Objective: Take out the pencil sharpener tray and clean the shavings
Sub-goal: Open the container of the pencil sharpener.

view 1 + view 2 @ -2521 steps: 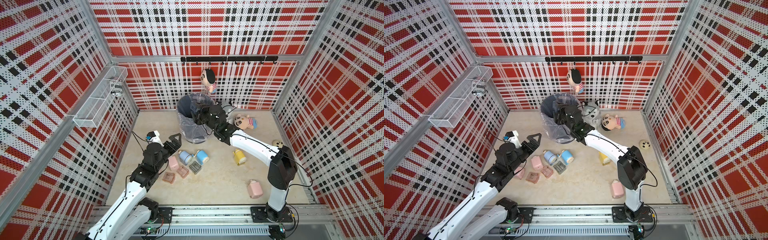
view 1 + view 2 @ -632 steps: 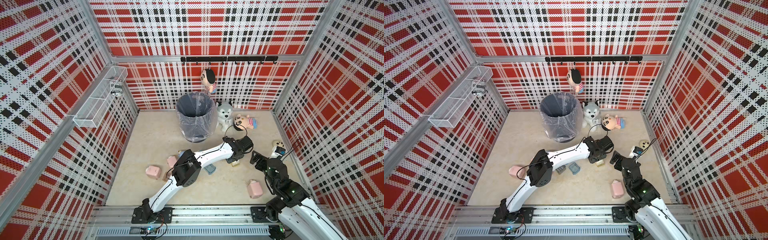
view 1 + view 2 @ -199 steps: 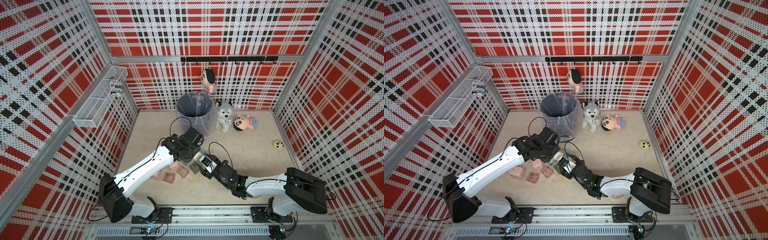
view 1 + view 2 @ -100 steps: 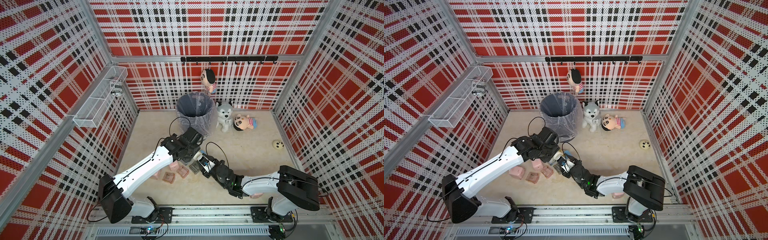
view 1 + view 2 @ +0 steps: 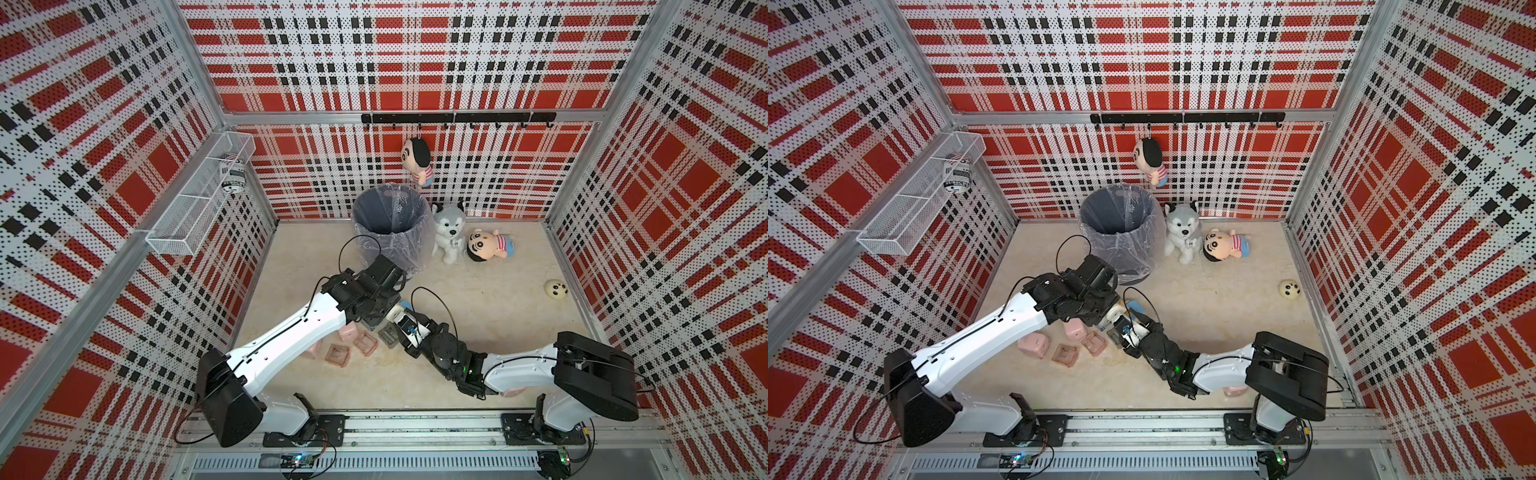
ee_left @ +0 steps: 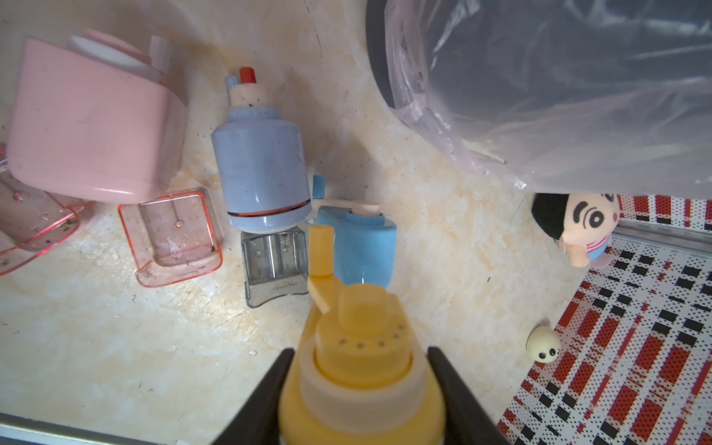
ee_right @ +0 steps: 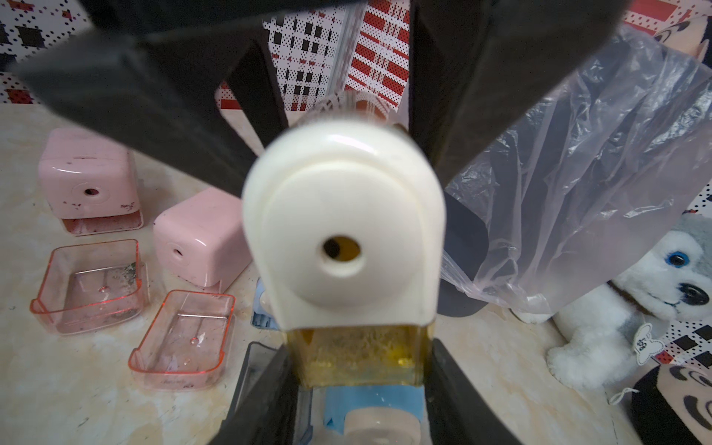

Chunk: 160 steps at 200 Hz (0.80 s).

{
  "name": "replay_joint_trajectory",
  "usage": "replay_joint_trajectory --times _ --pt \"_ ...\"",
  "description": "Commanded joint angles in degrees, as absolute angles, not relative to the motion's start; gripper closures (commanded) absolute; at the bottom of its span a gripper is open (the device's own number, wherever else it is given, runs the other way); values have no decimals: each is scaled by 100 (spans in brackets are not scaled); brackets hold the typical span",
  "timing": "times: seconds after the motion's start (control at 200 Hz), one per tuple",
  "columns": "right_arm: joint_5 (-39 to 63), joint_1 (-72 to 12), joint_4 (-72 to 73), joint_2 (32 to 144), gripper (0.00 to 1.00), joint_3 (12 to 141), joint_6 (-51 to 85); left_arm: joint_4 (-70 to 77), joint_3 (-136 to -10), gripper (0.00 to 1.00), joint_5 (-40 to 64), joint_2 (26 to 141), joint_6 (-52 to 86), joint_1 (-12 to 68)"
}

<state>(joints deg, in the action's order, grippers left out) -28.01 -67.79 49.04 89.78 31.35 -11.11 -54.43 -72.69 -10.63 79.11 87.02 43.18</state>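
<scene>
The yellow see-through tray (image 7: 358,358) sits in the bottom of the yellow pencil sharpener (image 6: 358,366), under its cream front face, and we see pale shavings through its wall. The right end effector (image 7: 360,346) is closed on this tray, one finger on each side. The left end effector (image 6: 360,350) is clamped around the sharpener's body from the crank end and holds it above the tabletop (image 5: 498,316); whether the tray has slid out at all we cannot tell. Just below lie two blue sharpeners (image 6: 262,173) and a clear grey tray (image 6: 275,266). Beside them we see two pink sharpeners (image 7: 88,181) and two empty pink trays (image 7: 88,285). The lined bin (image 5: 409,245) stands near, behind the left arm.
</scene>
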Motion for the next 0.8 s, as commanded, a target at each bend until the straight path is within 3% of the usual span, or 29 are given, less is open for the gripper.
replay_joint_trajectory --times 0.0,0.797 --pt "-2867 -6882 5376 8782 56 3037 -1081 -5366 -7202 63 -1346 7846 8771 4271" --pt "-2918 -7135 5802 8613 52 2637 -994 -5422 -7376 65 -1471 7971 8720 4319"
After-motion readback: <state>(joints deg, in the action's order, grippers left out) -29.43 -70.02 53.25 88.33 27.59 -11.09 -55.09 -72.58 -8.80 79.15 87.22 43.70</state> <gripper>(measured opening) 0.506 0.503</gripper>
